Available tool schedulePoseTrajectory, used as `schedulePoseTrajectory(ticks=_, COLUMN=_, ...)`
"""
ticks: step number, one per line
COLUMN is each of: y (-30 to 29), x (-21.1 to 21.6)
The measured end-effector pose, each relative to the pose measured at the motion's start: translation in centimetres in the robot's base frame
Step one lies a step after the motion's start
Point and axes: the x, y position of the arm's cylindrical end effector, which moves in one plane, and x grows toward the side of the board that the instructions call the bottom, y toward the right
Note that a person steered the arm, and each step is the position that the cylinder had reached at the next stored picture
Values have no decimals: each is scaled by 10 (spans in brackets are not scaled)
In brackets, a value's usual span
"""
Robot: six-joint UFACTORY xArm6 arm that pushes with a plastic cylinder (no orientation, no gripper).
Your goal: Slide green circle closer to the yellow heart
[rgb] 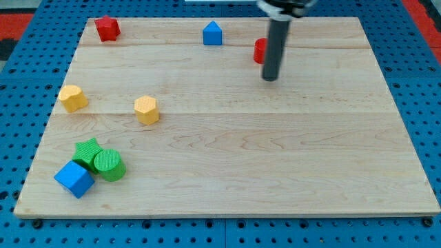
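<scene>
Since the green circle (pixel 109 165) sits far below the yellow heart (pixel 72 98), my tip (pixel 270 78) must come round underneath it. Push up slowly, missing the green star (pixel 87 151). My tool is a bare rod holding nothing.

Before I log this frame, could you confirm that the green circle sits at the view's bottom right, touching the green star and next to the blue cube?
Not quite: the green circle is at the view's bottom left, not right. The camera view shows it touching the green star, next to the blue cube.

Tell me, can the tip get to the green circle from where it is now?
Probably yes: my tip has bare board toward the green circle. The green star and blue cube touch its left side only.
</scene>
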Motion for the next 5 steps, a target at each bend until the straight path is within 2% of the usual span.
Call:
schedulePoseTrajectory(ticks=1, y=-4, x=-45)
schedulePoseTrajectory(ticks=2, y=-28, x=-50)
schedulePoseTrajectory(ticks=3, y=-26, x=-67)
schedulePoseTrajectory(ticks=4, y=41, x=-97)
schedulePoseTrajectory(ticks=5, y=79, x=-108)
